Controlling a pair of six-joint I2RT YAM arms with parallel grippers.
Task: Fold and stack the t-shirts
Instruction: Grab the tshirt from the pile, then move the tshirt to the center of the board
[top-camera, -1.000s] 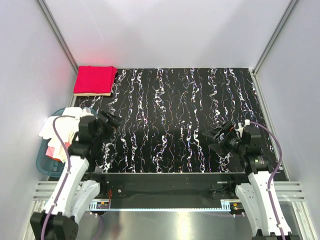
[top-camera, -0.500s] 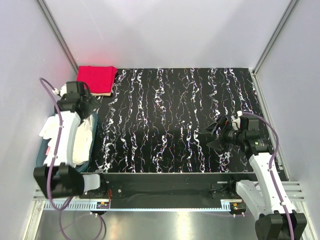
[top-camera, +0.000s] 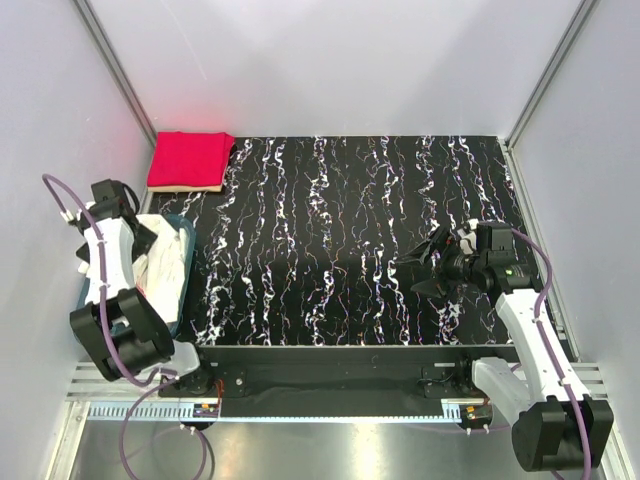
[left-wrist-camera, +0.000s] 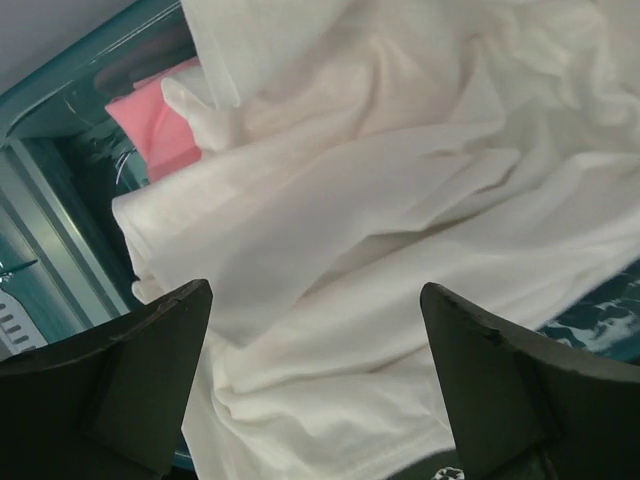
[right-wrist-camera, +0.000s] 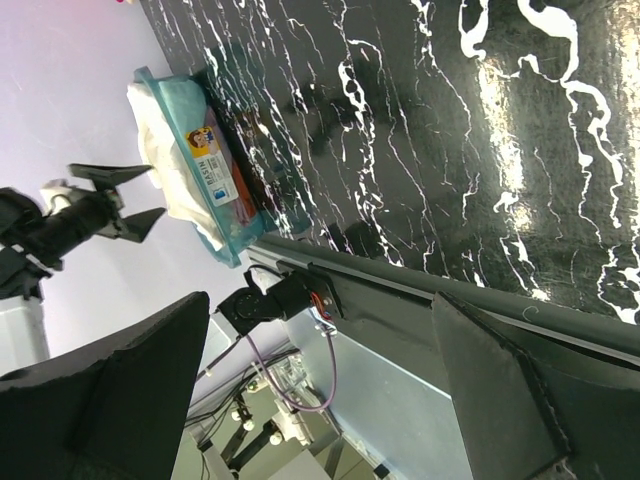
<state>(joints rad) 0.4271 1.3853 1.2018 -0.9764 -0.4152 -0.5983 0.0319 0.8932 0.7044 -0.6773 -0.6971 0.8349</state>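
Note:
A white t-shirt lies crumpled in the teal tub at the table's left. A pink t-shirt peeks out beneath it. My left gripper hangs just above the white cloth, jaws wide open and holding nothing. It is above the tub in the top view too. A folded red t-shirt rests at the mat's back left corner, with a pale layer showing under its front edge. My right gripper hovers open and empty over the mat's right side, pointing left.
The black white-streaked mat covers the table. White walls close in on the left, back and right. A metal rail runs along the near edge between the arm bases. The tub's teal wall stands left of the left fingers.
My left arm swung from the mat's left edge out over the tub and came down close to the white t-shirt. The right arm shifted only slightly.

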